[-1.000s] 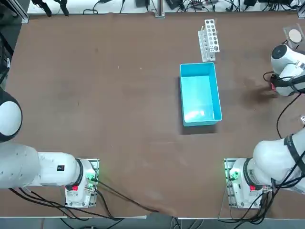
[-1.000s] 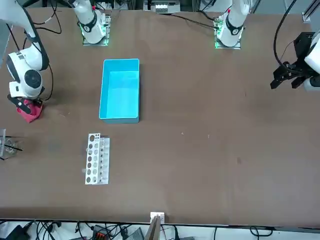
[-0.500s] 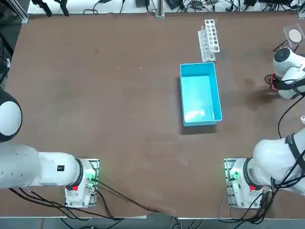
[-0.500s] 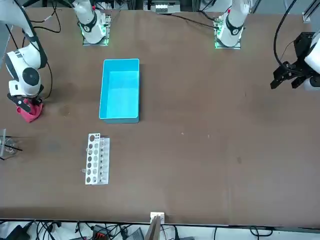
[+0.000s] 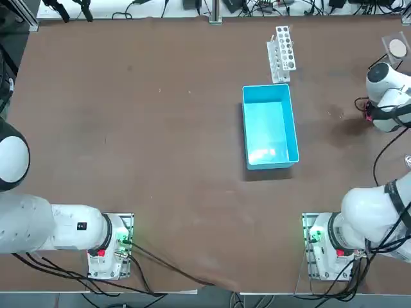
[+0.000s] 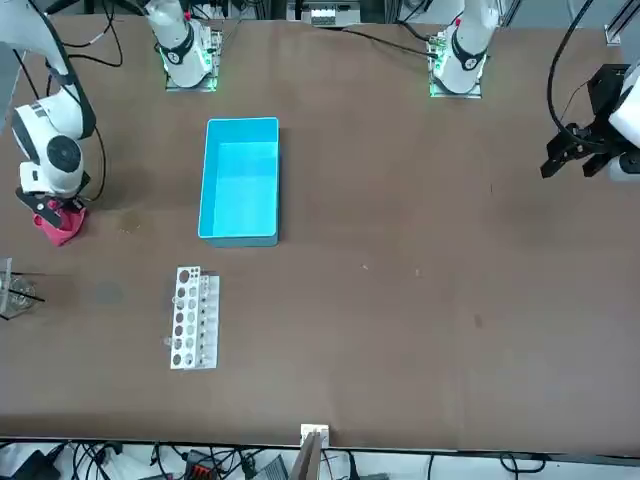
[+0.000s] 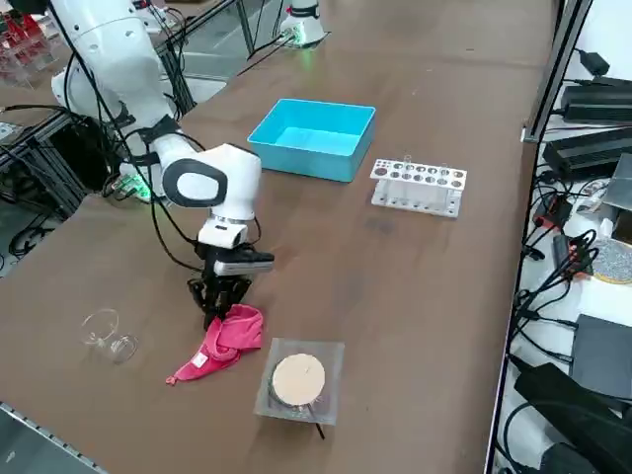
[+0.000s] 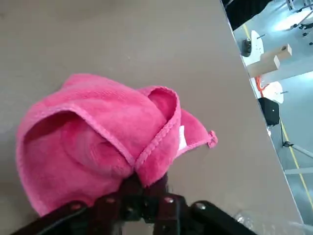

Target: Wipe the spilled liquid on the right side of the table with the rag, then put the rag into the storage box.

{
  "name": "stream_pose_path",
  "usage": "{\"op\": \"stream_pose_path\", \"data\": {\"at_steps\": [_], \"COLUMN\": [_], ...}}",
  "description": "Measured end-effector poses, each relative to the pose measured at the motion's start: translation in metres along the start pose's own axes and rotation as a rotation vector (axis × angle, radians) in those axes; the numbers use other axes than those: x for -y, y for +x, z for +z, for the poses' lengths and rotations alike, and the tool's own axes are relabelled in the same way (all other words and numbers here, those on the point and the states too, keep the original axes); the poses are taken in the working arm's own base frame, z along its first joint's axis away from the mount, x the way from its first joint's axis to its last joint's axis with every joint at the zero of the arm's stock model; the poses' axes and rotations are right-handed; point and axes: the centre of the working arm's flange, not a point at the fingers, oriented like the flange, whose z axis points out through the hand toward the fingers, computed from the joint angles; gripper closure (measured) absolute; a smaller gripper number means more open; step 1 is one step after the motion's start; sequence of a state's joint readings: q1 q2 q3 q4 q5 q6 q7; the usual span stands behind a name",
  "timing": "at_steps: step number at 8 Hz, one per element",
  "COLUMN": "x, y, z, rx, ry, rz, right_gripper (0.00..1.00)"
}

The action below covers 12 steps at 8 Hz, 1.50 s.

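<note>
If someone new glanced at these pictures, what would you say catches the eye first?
Probably the pink rag, bunched on the brown table near its edge, with the right gripper shut on one fold. Next, the light-blue storage box further along the table, with a white test-tube rack beside it.

The desk is lit evenly from overhead, and only soft, short shadows are cast. No glare is seen on its matte surface. In the wrist view the rag is sharp, while the background is overexposed.
</note>
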State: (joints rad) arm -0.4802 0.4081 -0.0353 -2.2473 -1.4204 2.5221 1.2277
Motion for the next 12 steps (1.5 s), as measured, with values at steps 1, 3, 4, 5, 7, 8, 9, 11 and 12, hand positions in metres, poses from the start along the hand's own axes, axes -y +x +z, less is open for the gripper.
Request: {"op": "stream_pose_path", "data": {"at_steps": [1,3,4,5,7,8,9,11,12], "x": [-0.001,-0.01,-0.017,-0.026,-0.042,-0.049,-0.055,-0.059,-0.058], "y": [0.002,0.013,0.02,0.026,0.036,0.039,0.041,0.045,0.05], "z": [-0.001,-0.011,-0.019,-0.027,-0.04,-0.043,-0.045,-0.052,-0.059], "rx": [-0.004,-0.033,-0.052,-0.07,-0.097,-0.103,-0.106,-0.109,-0.078], "ry": [0.0,-0.004,-0.008,-0.013,-0.027,-0.034,-0.039,-0.015,0.034], "rz": [0.002,0.007,-0.012,-0.042,-0.107,-0.133,-0.153,-0.14,-0.082], "right_gripper": [0.98,0.98,0.98,0.98,0.98,0.98,0.98,0.98,0.98]}}
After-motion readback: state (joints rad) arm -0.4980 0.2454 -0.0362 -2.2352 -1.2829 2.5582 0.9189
